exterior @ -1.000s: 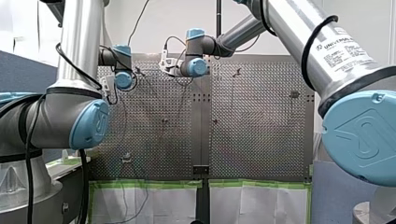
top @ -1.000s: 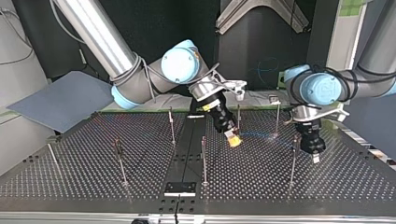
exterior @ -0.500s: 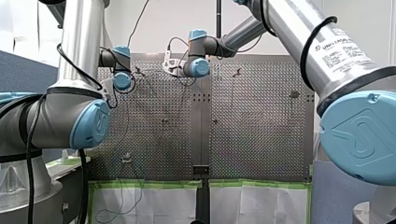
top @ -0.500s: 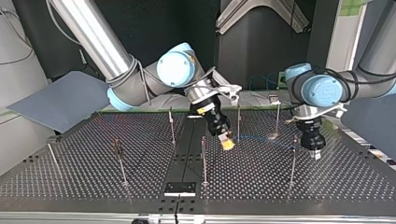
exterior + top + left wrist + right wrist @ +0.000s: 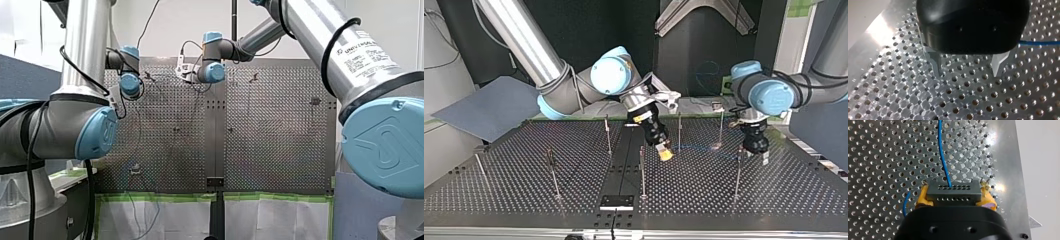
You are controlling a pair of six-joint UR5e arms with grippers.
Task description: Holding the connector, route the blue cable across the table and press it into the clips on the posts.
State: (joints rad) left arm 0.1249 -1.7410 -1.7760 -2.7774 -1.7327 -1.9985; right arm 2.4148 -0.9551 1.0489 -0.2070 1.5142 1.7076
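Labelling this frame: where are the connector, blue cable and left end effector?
connector (image 5: pixel 953 193), right wrist view, middle of its grey face.
blue cable (image 5: pixel 942 157), right wrist view, stretch ahead of the connector.
left end effector (image 5: pixel 967 73), left wrist view, midway between fingertips.

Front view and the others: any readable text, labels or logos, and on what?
"UNIVERSAL ROBOTS": white label on my right arm, front view.
Fine print beneath it: too small to read.
Blue joint cap: embossed logo, no legible letters.
Yellow sticker at that arm's wrist, top view: too blurred.

In the top view my right gripper (image 5: pixel 665 154) sits mid-table (image 5: pixel 524 200), connector (image 5: pixel 953 192) between its fingers. The cable (image 5: pixel 696 148) runs rightward toward my left gripper (image 5: pixel 765 159) — beside 2 posts (image 5: pixel 737 175).
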